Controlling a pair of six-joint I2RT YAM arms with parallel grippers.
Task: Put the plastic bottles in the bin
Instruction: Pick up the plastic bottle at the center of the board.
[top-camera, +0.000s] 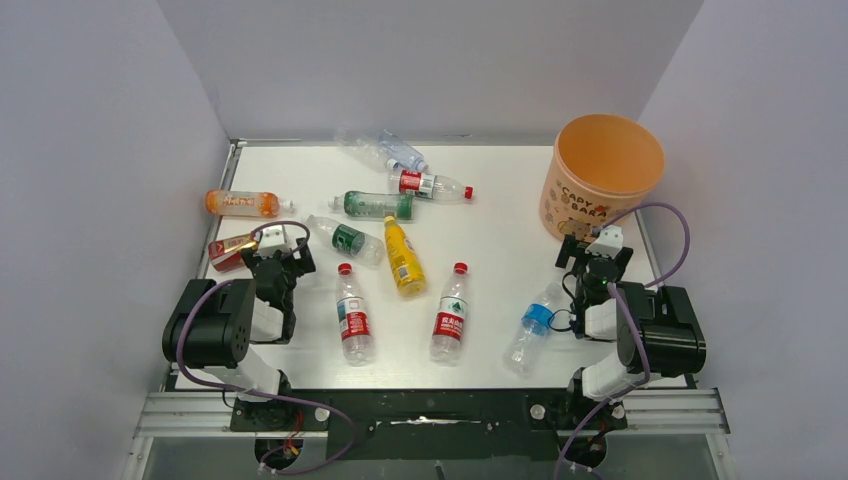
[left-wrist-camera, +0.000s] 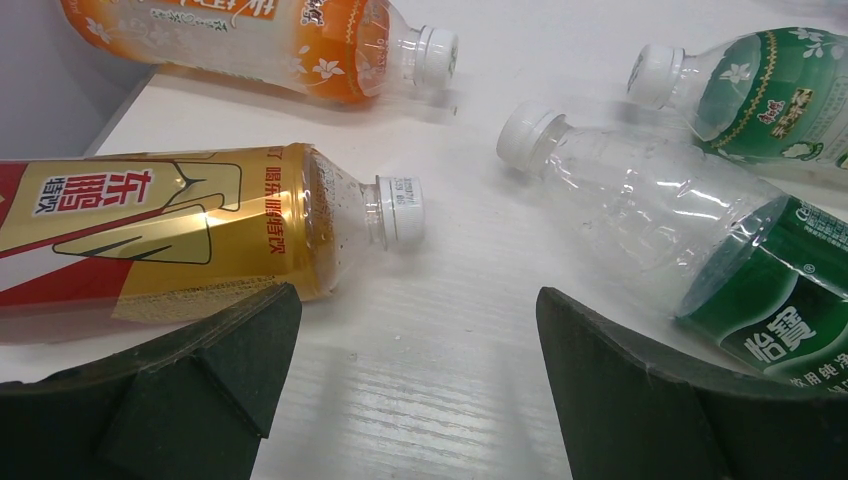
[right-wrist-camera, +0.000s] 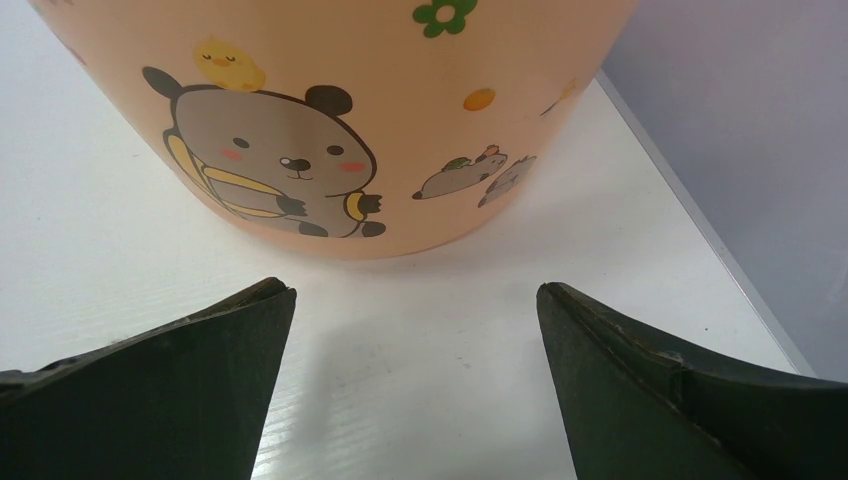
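Observation:
Several plastic bottles lie flat on the white table. My left gripper (top-camera: 283, 247) (left-wrist-camera: 415, 298) is open over bare table, with nothing between its fingers. A gold-and-red bottle (left-wrist-camera: 160, 225) (top-camera: 228, 250) lies just left of it and a clear green-labelled bottle (left-wrist-camera: 680, 220) (top-camera: 345, 238) just right. An orange bottle (left-wrist-camera: 260, 40) (top-camera: 240, 203) and a green one (left-wrist-camera: 770, 90) (top-camera: 378, 205) lie farther off. The pale-orange bin (top-camera: 603, 175) (right-wrist-camera: 380, 120) stands upright at the back right. My right gripper (top-camera: 595, 252) (right-wrist-camera: 415, 292) is open and empty, just in front of the bin's base.
A yellow bottle (top-camera: 403, 256), two red-labelled clear ones (top-camera: 352, 315) (top-camera: 450, 315) and a blue-labelled one (top-camera: 533, 325) lie mid-table near the front. More bottles (top-camera: 400, 155) lie at the back. Grey walls close in three sides; the table's right edge (right-wrist-camera: 700, 220) runs beside the bin.

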